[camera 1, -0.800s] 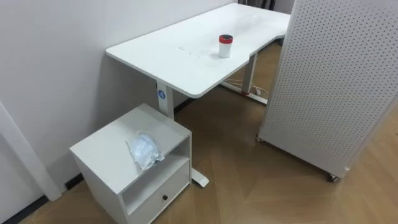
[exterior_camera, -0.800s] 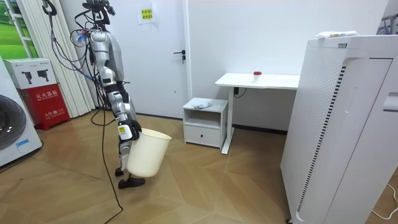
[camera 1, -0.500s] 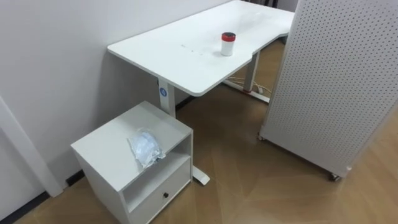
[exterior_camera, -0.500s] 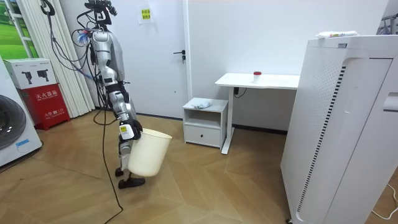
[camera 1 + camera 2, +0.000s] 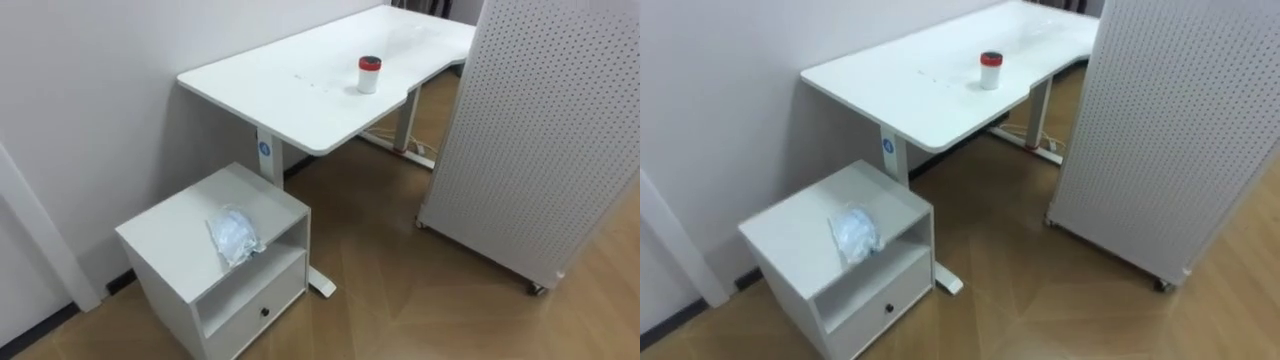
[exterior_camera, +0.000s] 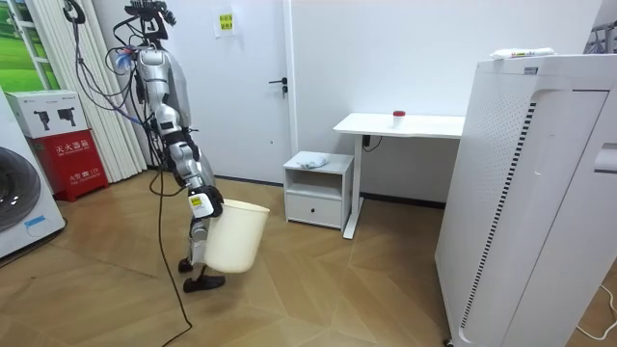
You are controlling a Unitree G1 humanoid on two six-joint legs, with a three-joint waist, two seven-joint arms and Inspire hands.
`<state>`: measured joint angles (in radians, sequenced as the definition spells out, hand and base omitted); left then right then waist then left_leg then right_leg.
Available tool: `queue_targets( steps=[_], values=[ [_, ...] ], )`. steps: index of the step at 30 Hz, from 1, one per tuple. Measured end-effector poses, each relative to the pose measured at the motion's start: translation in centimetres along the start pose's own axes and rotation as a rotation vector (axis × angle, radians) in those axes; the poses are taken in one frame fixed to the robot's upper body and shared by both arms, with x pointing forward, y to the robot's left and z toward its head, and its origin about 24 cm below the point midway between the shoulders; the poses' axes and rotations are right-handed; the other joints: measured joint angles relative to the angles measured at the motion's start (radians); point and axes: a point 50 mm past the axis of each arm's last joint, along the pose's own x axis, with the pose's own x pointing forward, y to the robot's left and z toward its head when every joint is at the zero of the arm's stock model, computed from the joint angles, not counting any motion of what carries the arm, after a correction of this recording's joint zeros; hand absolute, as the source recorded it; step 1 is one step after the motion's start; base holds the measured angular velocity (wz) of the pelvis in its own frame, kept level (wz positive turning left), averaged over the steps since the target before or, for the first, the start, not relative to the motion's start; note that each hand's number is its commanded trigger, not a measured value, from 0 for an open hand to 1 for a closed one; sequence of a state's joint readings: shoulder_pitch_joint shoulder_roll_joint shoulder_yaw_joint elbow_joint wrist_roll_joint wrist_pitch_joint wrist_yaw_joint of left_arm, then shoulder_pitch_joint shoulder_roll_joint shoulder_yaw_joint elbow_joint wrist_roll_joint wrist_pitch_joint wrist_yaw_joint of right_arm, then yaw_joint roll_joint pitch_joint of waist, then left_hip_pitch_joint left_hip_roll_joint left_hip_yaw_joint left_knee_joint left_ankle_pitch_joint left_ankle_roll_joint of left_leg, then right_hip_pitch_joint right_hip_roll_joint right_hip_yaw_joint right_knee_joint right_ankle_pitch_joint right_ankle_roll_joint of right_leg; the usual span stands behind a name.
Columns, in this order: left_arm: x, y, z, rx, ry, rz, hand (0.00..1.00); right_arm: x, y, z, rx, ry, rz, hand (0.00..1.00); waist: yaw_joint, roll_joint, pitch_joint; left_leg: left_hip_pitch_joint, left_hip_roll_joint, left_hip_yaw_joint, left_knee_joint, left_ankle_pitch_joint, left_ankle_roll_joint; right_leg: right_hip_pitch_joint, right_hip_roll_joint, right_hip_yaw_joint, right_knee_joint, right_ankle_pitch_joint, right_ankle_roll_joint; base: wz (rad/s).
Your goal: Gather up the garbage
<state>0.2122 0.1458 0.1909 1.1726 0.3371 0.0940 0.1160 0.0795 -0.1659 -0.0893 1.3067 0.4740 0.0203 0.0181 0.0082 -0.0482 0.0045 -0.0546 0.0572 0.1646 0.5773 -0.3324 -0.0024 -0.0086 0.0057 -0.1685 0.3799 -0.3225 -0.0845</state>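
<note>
One crumpled bag [image 5: 232, 236] lies on cabinet [image 5: 172, 232]; right hand [image 6: 200, 205] at bin [image 6: 236, 241], grip unclear.

Humanoid robot: silver-grey torso and upper arm, black jointed forearm, black sensor gear atop the head, black feet. Cables loop from the shoulders; a dark cable trails across the floor. A white tag marks the right hand [image 6: 199, 214].

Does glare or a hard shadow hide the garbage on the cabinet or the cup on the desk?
Left eye view: even light, soft shadows; the crumpled plastic on the cabinet and the cup on the desk show plainly. Room view: evenly lit too, no glare on the desk.
</note>
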Motion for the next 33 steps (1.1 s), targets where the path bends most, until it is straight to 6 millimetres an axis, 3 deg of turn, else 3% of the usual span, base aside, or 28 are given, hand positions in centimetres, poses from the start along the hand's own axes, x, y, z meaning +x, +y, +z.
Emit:
queue_targets(
  steps=[1, 3, 4, 6, 8, 10, 12, 13, 14, 15, 17, 18, 19, 20, 21, 22, 23, 24, 25, 28, 30, 31, 33],
  values=[
    [0.0, -0.1, 0.2, -0.003, -0.001, -0.003, 0.0, 0.0, 0.0, 0.1, -0.003, -0.003, 0.001, 1.0, 0.003, 0.001, -0.0004, -0.03, 0.009, -0.003, 0.064, 0.002, 0.0, -0.004, 0.001, -0.001, 0.015, -0.008, -0.002, 0.08],
    [-0.1, -0.2, -0.7, 0.001, 0.031, -0.008, 0.0, 0.0, -0.3, 0.0, -0.001, 0.008, -0.01, 1.0, 0.002, 0.012, 0.0008, -0.112, 0.054, -0.004, 0.264, 0.03, -0.005, 0.009, 0.018, -0.003, 0.053, -0.036, -0.011, 0.0],
    [-0.1, -0.2, -1.0, 0.002, 0.04, -0.008, 0.0, 0.0, -0.3, 0.0, 0.003, 0.009, -0.011, 1.0, 0.001, 0.009, 0.0034, -0.128, 0.058, -0.007, 0.304, 0.048, -0.003, 0.019, 0.019, -0.002, 0.057, -0.042, -0.013, 0.13],
    [-0.2, -0.3, -1.3, 0.012, 0.05, -0.011, 0.0, -0.1, -0.7, -0.5, 0.028, 0.018, -0.024, 1.0, -0.003, 0.007, 0.0026, -0.171, 0.043, -0.022, 0.329, 0.051, 0.003, 0.054, 0.014, 0.004, 0.058, -0.065, -0.015, 0.22],
    [-0.2, -0.5, -1.8, 0.02, 0.057, -0.015, 0.0, -0.1, -1.2, -0.8, 0.058, 0.027, -0.042, 1.0, 0.004, 0.005, 0.003, -0.256, 0.029, -0.016, 0.205, 0.048, 0.008, 0.067, -0.008, 0.006, 0.055, -0.083, -0.005, -0.07],
    [-0.4, -0.5, -2.5, 0.012, 0.07, -0.015, 0.0, -0.2, -1.5, -0.7, 0.049, 0.025, -0.05, 1.0, 0.01, -0.001, 0.0004, -0.303, 0.02, -0.013, 0.007, 0.082, -0.024, 0.078, -0.026, 0.013, 0.048, -0.096, 0.011, -0.28],
    [-0.5, -0.6, -3.3, -0.004, 0.088, -0.016, 0.0, -0.3, -1.9, -0.9, 0.031, 0.027, -0.058, 1.0, 0.014, -0.01, -0.001, -0.316, 0.015, 0.014, -0.165, 0.24, -0.013, 0.122, -0.055, 0.034, 0.014, -0.115, 0.039, -0.24],
    [-0.5, -0.6, -3.3, -0.004, 0.083, -0.017, 0.0, -0.3, -1.9, -1.0, 0.029, 0.025, -0.059, 1.0, 0.015, -0.011, -0.0013, -0.312, 0.016, 0.027, -0.179, 0.275, -0.003, 0.133, -0.06, 0.038, -0.002, -0.117, 0.05, -0.16],
    [-0.5, -0.7, -3.0, -0.006, 0.062, -0.018, 0.0, -0.3, -1.9, -0.9, 0.027, 0.018, -0.061, 1.0, 0.016, -0.008, -0.0058, -0.306, 0.003, 0.045, -0.176, 0.304, 0.033, 0.144, -0.075, 0.044, -0.026, -0.118, 0.068, -0.18],
    [-0.5, -0.6, -2.6, -0.009, 0.04, -0.014, 0.0, -0.3, -1.8, -1.0, 0.021, 0.017, -0.058, 1.0, 0.018, -0.026, -0.0033, -0.305, -0.016, 0.053, -0.149, 0.291, 0.046, 0.155, -0.091, 0.046, -0.048, -0.114, 0.087, -0.19],
    [-0.3, -0.5, -1.6, -0.016, -0.004, -0.008, 0.0, -0.3, -1.6, -0.6, -0.003, -0.006, -0.052, 1.0, 0.02, -0.021, 0.0038, -0.312, -0.018, 0.052, -0.092, 0.246, 0.051, 0.181, -0.105, 0.037, -0.082, -0.082, 0.122, -0.27],
    [-0.3, -0.2, -1.1, -0.02, -0.026, 0.001, 0.0, -0.2, -1.4, -0.4, -0.031, -0.017, -0.049, 1.0, 0.022, -0.021, 0.0088, -0.332, -0.015, 0.051, -0.01, 0.213, 0.064, 0.213, -0.115, 0.052, -0.108, -0.07, 0.13, -0.23],
    [-0.2, -0.1, -0.8, -0.025, -0.032, 0.003, 0.0, -0.2, -1.3, -0.3, -0.043, -0.023, -0.045, 1.0, 0.021, -0.025, 0.0188, -0.354, -0.014, 0.054, 0.055, 0.203, 0.075, 0.234, -0.122, 0.062, -0.115, -0.067, 0.127, -0.11],
    [-0.2, -0.3, -0.5, -0.038, -0.043, -0.002, 0.0, -0.3, -1.6, -0.2, -0.044, -0.027, -0.051, 1.0, 0.02, -0.01, 0.014, -0.391, -0.028, 0.059, 0.079, 0.182, 0.078, 0.264, -0.133, 0.089, -0.121, -0.068, 0.128, 0.17],
    [-0.2, -0.6, 0.3, -0.034, -0.067, -0.014, 0.0, -0.4, -2.5, -0.4, -0.044, -0.018, -0.078, 1.0, 0.014, -0.002, -0.003, -0.382, -0.041, 0.059, 0.026, 0.158, 0.085, 0.263, -0.142, 0.072, -0.088, -0.086, 0.148, 0.25],
    [-0.1, -0.5, 0.8, -0.031, -0.079, -0.011, 0.0, -0.4, -2.5, -0.6, -0.042, -0.012, -0.084, 1.0, 0.015, -0.007, -0.0054, -0.374, -0.054, 0.077, 0.034, 0.148, 0.097, 0.257, -0.164, 0.062, -0.052, -0.102, 0.166, 0.22],
    [-0.1, -0.5, 1.8, -0.027, -0.104, -0.009, 0.0, -0.4, -2.5, -0.5, -0.053, -0.011, -0.093, 1.0, 0.026, -0.015, -0.0016, -0.352, -0.073, 0.09, 0.039, 0.118, 0.109, 0.232, -0.194, 0.049, 0.03, -0.106, 0.175, 0.04],
    [0.0, -0.3, 2.4, -0.028, -0.12, -0.003, 0.0, -0.3, -2.3, 0.0, -0.072, -0.025, -0.091, 1.0, 0.027, -0.017, -0.0016, -0.331, -0.092, 0.099, 0.038, 0.098, 0.121, 0.215, -0.216, 0.028, 0.099, -0.088, 0.191, 0.0],
    [0.0, -0.3, 2.7, -0.031, -0.127, 0.0, 0.0, -0.3, -2.0, 0.5, -0.083, -0.041, -0.085, 1.0, 0.027, -0.016, -0.0013, -0.322, -0.099, 0.101, 0.039, 0.088, 0.126, 0.207, -0.226, 0.019, 0.13, -0.076, 0.19, 0.0],
    [0.0, 0.1, 4.4, -0.04, -0.168, 0.038, 0.0, -0.1, -0.8, 1.2, -0.1, -0.08, -0.049, 1.0, 0.021, -0.014, 0.0002, -0.263, -0.125, 0.104, 0.011, 0.054, 0.144, 0.15, -0.27, 0.002, 0.306, 0.041, 0.173, 0.01],
    [-0.1, 0.3, 5.9, -0.033, -0.209, 0.063, 0.0, 0.0, 0.3, 1.8, -0.11, -0.096, -0.01, 1.0, 0.027, -0.007, -0.003, -0.205, -0.139, 0.101, -0.047, 0.046, 0.156, 0.088, -0.297, 0.004, 0.435, 0.177, 0.155, -0.06],
    [-0.1, 0.4, 6.3, -0.036, -0.223, 0.071, 0.0, 0.0, 0.6, 2.0, -0.114, -0.102, -0.002, 1.0, 0.028, -0.007, -0.0022, -0.192, -0.141, 0.1, -0.058, 0.044, 0.158, 0.07, -0.3, 0.005, 0.457, 0.189, 0.158, -0.08],
    [-0.3, 0.8, 7.7, -0.044, -0.281, 0.107, 0.0, -0.1, 1.3, 2.8, -0.123, -0.143, 0.028, 1.0, 0.023, -0.001, 0.0035, -0.161, -0.136, 0.094, -0.093, 0.041, 0.163, -0.033, -0.3, 0.0, 0.56, 0.144, 0.158, -0.05]
  ],
)
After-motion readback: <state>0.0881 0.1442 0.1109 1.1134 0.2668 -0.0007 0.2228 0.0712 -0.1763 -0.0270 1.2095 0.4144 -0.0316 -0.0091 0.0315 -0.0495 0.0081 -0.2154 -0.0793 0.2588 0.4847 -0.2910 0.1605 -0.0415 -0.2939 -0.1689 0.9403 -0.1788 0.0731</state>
